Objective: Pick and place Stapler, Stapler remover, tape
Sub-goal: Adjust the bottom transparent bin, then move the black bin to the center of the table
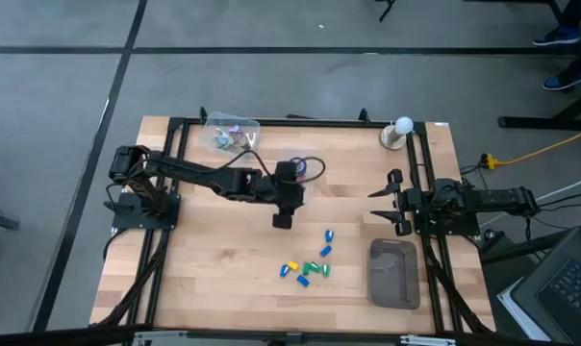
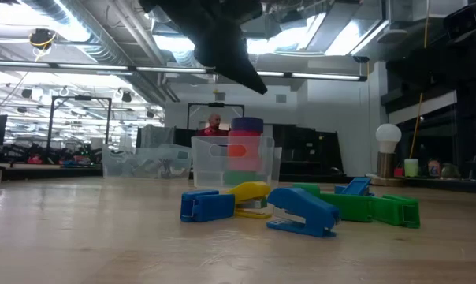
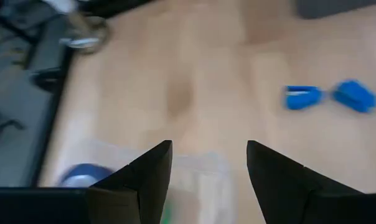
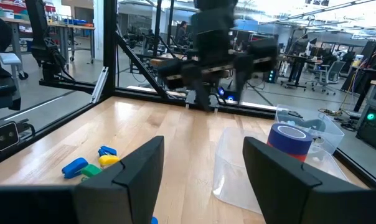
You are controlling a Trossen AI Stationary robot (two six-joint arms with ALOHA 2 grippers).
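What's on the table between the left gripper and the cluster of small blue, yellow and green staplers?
Nothing: in the high view only bare wooden tabletop separates the open left gripper from the small plastic staplers.

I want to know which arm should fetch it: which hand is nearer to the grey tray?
The right. The right hand is just above the grey tray in the high view, at the table's right side. The left hand hangs over mid-table, well to the tray's left.
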